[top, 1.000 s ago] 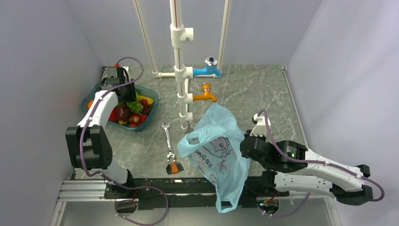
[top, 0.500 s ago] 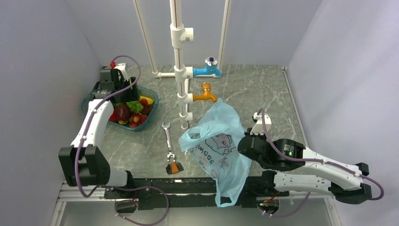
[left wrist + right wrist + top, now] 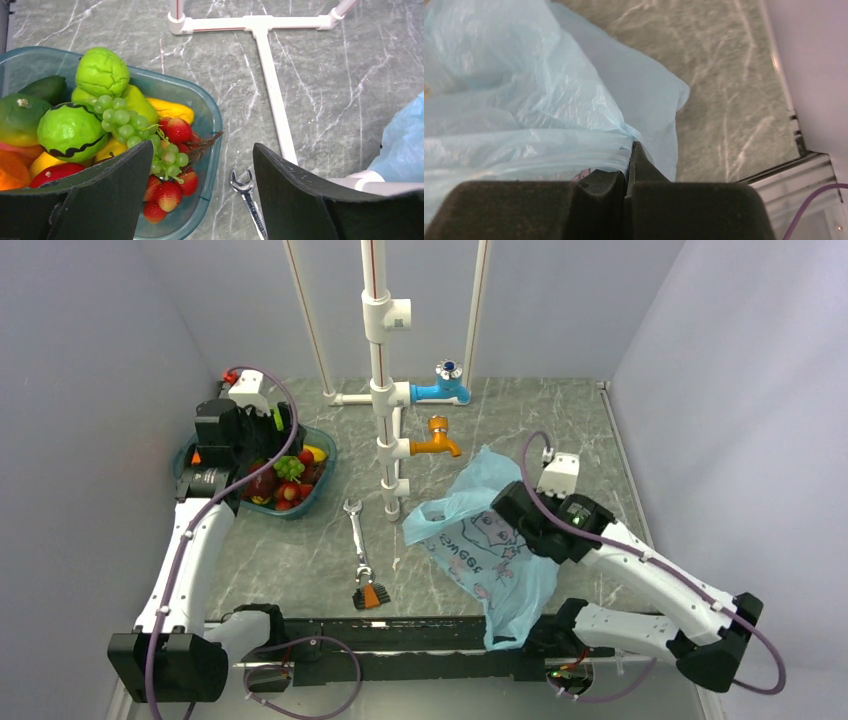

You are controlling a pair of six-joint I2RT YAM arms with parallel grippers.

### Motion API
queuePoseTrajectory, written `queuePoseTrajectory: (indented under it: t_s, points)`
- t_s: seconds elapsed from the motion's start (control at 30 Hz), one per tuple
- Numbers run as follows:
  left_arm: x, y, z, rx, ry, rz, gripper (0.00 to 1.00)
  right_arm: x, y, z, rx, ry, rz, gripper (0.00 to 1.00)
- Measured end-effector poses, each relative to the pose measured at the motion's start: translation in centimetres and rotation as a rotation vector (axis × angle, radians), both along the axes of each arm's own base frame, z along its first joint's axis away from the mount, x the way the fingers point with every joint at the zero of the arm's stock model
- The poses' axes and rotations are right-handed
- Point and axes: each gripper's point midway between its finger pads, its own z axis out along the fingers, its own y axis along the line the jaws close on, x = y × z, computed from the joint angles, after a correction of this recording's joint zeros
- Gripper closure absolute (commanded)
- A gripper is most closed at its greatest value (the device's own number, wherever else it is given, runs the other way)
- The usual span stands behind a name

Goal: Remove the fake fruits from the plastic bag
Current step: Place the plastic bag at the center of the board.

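The light-blue plastic bag (image 3: 478, 545) with dark cartoon print hangs from my right gripper over the table right of centre, its lower end over the near rail. My right gripper (image 3: 508, 510) is shut on a bunched fold of the bag (image 3: 524, 100), pinched at my fingertips (image 3: 630, 152). No fruit shows inside the bag. My left gripper (image 3: 202, 147) is open and empty, above the right edge of the teal basket (image 3: 212, 117). The basket holds the grape bunch (image 3: 135, 130), round green fruits (image 3: 102, 70), an orange (image 3: 10, 170) and a maroon plum (image 3: 262, 478).
Strawberries (image 3: 167, 195), a yellow banana (image 3: 170, 107) and other fruit also fill the basket. A wrench (image 3: 356, 535) and a small orange brush (image 3: 371, 594) lie mid-table. A white pipe stand (image 3: 385, 390) carries blue (image 3: 445, 388) and orange (image 3: 437, 440) taps. Walls close both sides.
My left gripper has risen off the basket and drawn back, still open. My right gripper has carried the bag rightward and away from the near edge, and the bag has stayed at about the same height.
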Motion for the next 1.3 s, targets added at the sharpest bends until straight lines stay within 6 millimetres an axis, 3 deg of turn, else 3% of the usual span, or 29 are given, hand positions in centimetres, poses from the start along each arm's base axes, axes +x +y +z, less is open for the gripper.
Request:
queuePoseTrajectory:
  t_s: [0.17, 0.27, 0.6, 0.8, 0.87, 1.03, 1.13, 1.3]
  points:
    - [-0.3, -1.3, 0.5, 0.003, -0.027, -0.04, 0.22, 2.6, -4.1, -0.2, -0.027, 0.029, -0.173, 1.0]
    - [-0.4, -1.7, 0.6, 0.007, -0.031, -0.053, 0.22, 3.8, -5.2, 0.1, -0.033, 0.019, -0.214, 1.0]
    - [-0.5, -1.7, 0.7, 0.009, -0.034, -0.054, 0.21, 11.4, -6.5, 2.7, -0.047, -0.053, -0.365, 1.0]
    - [-0.5, -1.7, 0.7, 0.015, -0.036, -0.058, 0.21, 17.1, -8.3, 5.1, -0.063, -0.13, -0.455, 0.93]
    - [-0.5, -1.7, 0.7, 0.015, -0.037, -0.059, 0.21, 18.4, -8.6, 4.8, -0.08, -0.124, -0.461, 0.86]
    - [-0.5, -1.8, 0.7, 0.012, -0.036, -0.066, 0.22, 19.9, -8.5, 2.4, -0.129, -0.06, -0.428, 0.5]
    - [-0.5, -1.9, 0.6, 0.012, -0.035, -0.068, 0.22, 20.0, -7.8, 0.7, -0.119, -0.008, -0.376, 0.38]
    - [-0.5, -1.9, 0.7, 0.017, -0.037, -0.071, 0.21, 19.0, -6.1, -1.8, -0.061, 0.073, -0.282, 0.07]
